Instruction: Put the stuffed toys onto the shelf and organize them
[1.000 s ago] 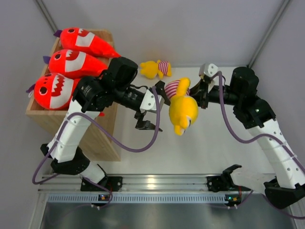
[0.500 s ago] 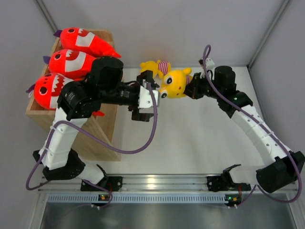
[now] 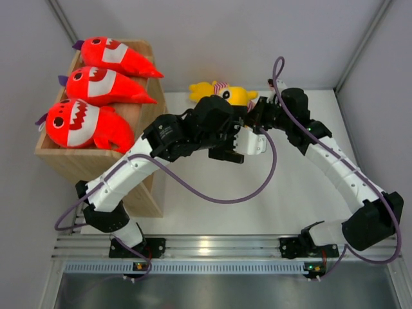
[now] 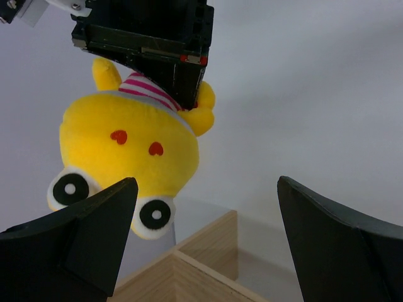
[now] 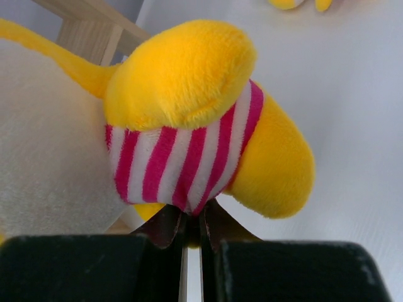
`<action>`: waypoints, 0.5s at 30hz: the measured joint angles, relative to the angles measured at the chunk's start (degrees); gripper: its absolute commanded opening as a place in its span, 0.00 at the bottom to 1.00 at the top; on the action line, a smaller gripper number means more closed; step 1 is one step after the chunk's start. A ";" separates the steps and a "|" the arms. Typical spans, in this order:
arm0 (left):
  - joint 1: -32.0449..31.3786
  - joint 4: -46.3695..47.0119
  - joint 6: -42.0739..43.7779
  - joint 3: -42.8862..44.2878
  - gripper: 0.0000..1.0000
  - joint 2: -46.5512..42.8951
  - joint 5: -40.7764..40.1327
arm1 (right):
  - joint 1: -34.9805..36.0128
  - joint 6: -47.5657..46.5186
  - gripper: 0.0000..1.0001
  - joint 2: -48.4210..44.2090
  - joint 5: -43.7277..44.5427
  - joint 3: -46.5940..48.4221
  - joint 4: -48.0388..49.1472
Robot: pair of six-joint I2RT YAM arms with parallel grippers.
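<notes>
Three red plush sharks [image 3: 103, 85] lie side by side on the raised-rim top of the shelf [image 3: 122, 183], a light wooden unit at the left of the overhead view. Their white toothy bellies face up and their narrow ends point toward the shelf's right edge.

Off the shelf's right side, at the level of its far end, the right gripper [image 5: 192, 226] is pinched tight on a yellow plush toy [image 5: 189, 82]. Its two dark fingers meet on the lower hem of the toy's red-and-white striped shirt. The toy hangs clear of the white table [image 3: 277, 193] — from the left wrist camera it appears upside down, round black-and-white eyes at the bottom and two small red heart marks above them.

The left gripper [image 4: 204, 182] sits just right of the shelf, facing that hanging toy with its fingers spread wide and nothing between them. It is near the toy but not touching it. Pale wooden edges show low in its view.

A second yellow toy [image 3: 201, 90] lies on the table beyond the shelf's far right corner — close beside the held one, and partly hidden by the arms.
</notes>
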 measured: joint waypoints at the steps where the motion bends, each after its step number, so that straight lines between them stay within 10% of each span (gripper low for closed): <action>1: -0.66 0.52 0.33 -0.24 0.99 0.42 -1.25 | 0.24 0.22 0.00 -0.24 -0.26 0.00 0.00; 10: -1.29 10.19 4.20 -6.49 0.84 1.27 -16.06 | 1.49 0.98 0.00 -5.40 -7.76 -1.66 0.68; 14: -1.18 14.21 5.77 -7.43 0.40 1.84 -21.14 | 1.49 0.09 0.00 -6.75 -12.41 -2.01 0.24; 15: -1.16 14.75 6.23 -7.45 0.13 1.88 -21.86 | 1.49 -0.20 0.00 -6.91 -13.38 -2.03 0.00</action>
